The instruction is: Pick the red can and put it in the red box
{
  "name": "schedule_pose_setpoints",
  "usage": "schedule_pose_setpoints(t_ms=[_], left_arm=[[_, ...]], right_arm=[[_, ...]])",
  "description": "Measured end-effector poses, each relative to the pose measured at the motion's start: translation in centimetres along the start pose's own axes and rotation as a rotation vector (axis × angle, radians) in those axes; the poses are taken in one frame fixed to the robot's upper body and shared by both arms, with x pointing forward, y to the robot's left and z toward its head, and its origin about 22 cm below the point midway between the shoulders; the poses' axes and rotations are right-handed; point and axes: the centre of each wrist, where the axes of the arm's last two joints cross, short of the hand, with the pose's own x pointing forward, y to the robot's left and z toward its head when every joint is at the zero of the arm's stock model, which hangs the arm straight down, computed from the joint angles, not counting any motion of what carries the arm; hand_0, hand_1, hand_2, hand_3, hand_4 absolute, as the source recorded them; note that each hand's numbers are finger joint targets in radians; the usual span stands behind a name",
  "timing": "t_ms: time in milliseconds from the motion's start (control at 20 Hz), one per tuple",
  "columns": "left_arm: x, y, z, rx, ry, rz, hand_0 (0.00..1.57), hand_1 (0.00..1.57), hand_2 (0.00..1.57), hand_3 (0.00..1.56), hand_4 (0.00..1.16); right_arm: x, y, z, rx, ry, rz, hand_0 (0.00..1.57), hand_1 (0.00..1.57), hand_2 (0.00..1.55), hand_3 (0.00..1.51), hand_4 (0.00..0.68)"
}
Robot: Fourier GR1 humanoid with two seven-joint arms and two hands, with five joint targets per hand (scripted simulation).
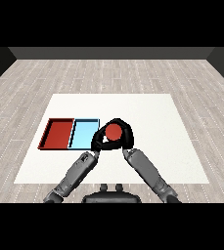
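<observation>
In the head view, a red can (114, 131) is seen from above, held over the white table (152, 122) just to the right of the light blue tray (84, 134). The can is enclosed by the right hand (125, 137), whose black fingers are curled round its far and right sides. The left hand (98, 140) is placed against the can's left side, over the blue tray's right edge; whether its fingers are curled round the can or only lying beside it cannot be told. The red tray (58, 133) is set touching the blue tray on its left, near the table's left edge. Both trays are seen with bare floors. Wide open table surface is left to the right of the hands and beyond them towards the far edge. Both grey forearms are brought in from the lower corners, converging at the can.
</observation>
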Motion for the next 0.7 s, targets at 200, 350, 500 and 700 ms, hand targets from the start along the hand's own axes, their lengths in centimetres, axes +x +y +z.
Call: schedule_pose_setpoints(t_ms=[200, 350, 500, 700], left_arm=[[-0.71, 0.24, -0.13, 0.004, 0.008, -0.005, 1.57, 1.57, 1.57, 1.50, 1.13], [-0.62, 0.09, -0.36, 0.019, 0.000, 0.002, 1.57, 1.57, 1.57, 1.49, 1.13], [-0.54, 0.04, -0.72, 0.029, 0.001, -0.017, 1.57, 1.57, 1.57, 1.50, 1.13], [-0.56, -0.16, -0.31, 0.026, -0.005, -0.016, 1.57, 1.57, 1.57, 1.50, 1.13]], right_arm=[[-0.33, 0.55, 0.57, 0.000, 0.004, 0.004, 1.57, 1.57, 1.47, 1.40, 0.631], [-0.14, 0.44, 0.17, 0.000, 0.010, 0.001, 1.57, 1.57, 1.46, 1.39, 0.630], [-0.33, 0.04, -0.03, -0.006, 0.009, -0.010, 1.10, 1.10, 1.03, 0.74, 0.000], [-0.64, 0.06, -0.01, 0.039, 0.050, 0.043, 0.00, 0.00, 0.00, 0.00, 0.000]])
